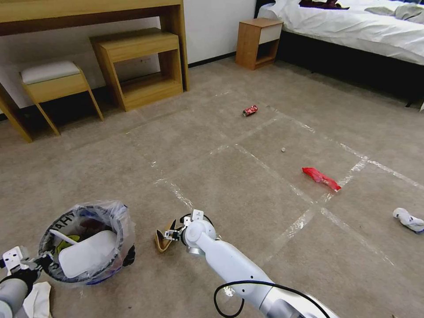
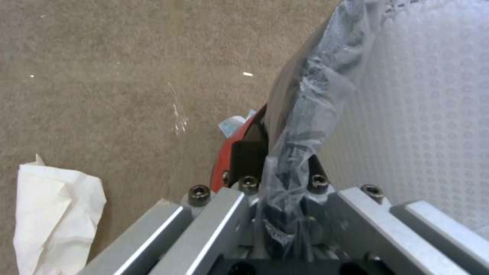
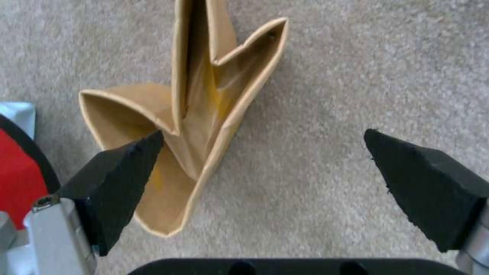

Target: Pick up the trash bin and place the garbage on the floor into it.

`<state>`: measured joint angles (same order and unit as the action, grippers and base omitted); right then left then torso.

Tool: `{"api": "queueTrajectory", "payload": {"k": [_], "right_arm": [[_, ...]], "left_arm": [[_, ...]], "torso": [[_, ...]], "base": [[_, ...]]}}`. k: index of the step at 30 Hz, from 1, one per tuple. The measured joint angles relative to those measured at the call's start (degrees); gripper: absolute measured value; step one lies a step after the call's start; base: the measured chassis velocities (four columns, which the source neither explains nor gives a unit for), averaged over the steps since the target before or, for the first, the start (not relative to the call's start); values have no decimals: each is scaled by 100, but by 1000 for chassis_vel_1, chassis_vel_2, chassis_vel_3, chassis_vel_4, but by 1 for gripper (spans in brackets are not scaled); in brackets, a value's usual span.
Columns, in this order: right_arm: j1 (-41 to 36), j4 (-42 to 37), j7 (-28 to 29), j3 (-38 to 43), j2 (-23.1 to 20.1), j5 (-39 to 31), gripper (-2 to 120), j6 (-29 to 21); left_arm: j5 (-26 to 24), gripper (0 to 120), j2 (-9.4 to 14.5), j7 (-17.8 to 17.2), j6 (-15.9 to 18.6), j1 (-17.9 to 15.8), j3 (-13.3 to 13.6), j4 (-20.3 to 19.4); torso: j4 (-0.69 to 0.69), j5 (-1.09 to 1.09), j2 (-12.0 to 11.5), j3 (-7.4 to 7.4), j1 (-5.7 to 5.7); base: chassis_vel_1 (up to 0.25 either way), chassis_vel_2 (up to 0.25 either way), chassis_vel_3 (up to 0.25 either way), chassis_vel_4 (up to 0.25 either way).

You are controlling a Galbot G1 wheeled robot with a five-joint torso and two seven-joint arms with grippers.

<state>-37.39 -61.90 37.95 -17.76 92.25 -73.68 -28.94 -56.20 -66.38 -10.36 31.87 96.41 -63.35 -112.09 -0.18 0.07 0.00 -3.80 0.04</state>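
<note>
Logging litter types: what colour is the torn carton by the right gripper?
Tan, with a yellowish inside; the carton shows best in the right wrist view.

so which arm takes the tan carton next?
Right. The right gripper hangs open over the tan carton, one jaw already at its edge. The left gripper is clamped on the trash bin rim, so it looks occupied.

You have one trash bin (image 1: pixel 88 247), with one white slipper (image 1: pixel 86 254) lying in it. On the carpet you can count one crushed red can (image 1: pixel 250 110), one red wrapper (image 1: pixel 321 177), one torn tan carton (image 1: pixel 164 238), and two white tissues: one at far right (image 1: pixel 408 219), one beside the bin (image 1: pixel 37 300).
</note>
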Motion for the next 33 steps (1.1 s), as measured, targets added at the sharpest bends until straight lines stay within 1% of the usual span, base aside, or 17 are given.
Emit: {"api": "queueTrajectory", "payload": {"k": [8,11,14,20,33], "right_arm": [[-4,154,-134,-66,-7,147,98,205],[-34,218,-198,-139,-9,214,90,340],[-63,193,-228,-202,-11,227,88,400],[-144,7,-260,-277,-10,212,88,436],[-106,241,-431,-349,-11,346,88,617]], "left_arm": [[-16,1,2,6,-9,-9,20,0],[-22,1,-20,16,-13,-8,39,-23],[-23,1,-37,27,-14,-5,47,-34],[-18,1,-46,56,-37,-7,48,-22],[-8,1,-46,83,-75,-4,39,2]], "torso": [[0,0,0,0,0],[0,0,0,0,0],[0,0,0,0,0],[2,0,0,0,0],[0,0,0,0,0]], "base": [[0,0,0,0],[0,0,0,0],[0,0,0,0],[0,0,0,0],[0,0,0,0]]}}
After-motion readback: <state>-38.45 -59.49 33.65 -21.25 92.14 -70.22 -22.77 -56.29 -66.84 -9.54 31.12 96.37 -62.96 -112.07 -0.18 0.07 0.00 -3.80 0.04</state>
